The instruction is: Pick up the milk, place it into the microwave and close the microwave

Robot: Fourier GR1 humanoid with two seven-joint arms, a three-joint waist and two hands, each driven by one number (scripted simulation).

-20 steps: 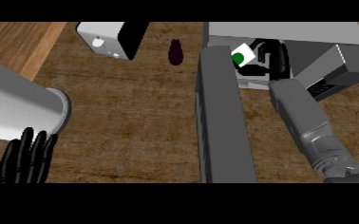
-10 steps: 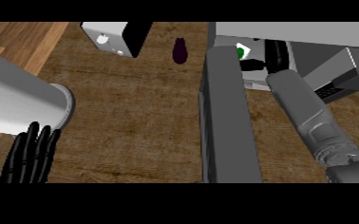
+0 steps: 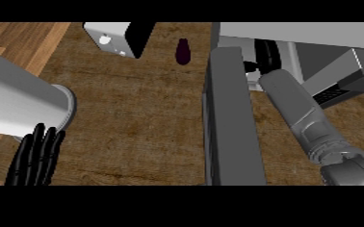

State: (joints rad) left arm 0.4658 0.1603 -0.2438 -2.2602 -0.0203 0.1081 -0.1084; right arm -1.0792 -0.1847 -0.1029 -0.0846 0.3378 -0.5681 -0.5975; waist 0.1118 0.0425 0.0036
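My right forearm (image 3: 298, 110) reaches up into the open microwave (image 3: 284, 31) at the upper right. My right hand (image 3: 267, 54) is inside the cavity with its fingers curled. The milk, which it held a moment ago, is hidden behind the door and the hand. The microwave door (image 3: 229, 120) stands open, seen edge-on as a tall grey slab left of the forearm. My left hand (image 3: 35, 158) rests open at the lower left edge, fingers up, holding nothing.
A dark purple eggplant (image 3: 183, 51) lies on the wooden counter (image 3: 135, 115) left of the door. A white and black appliance (image 3: 119, 36) stands at the back. A large grey cylinder (image 3: 28, 101) sits at the left, just above my left hand.
My right hand has pushed deeper into the microwave, and the white and green milk carton has passed out of sight behind the door. The left hand has stayed put.
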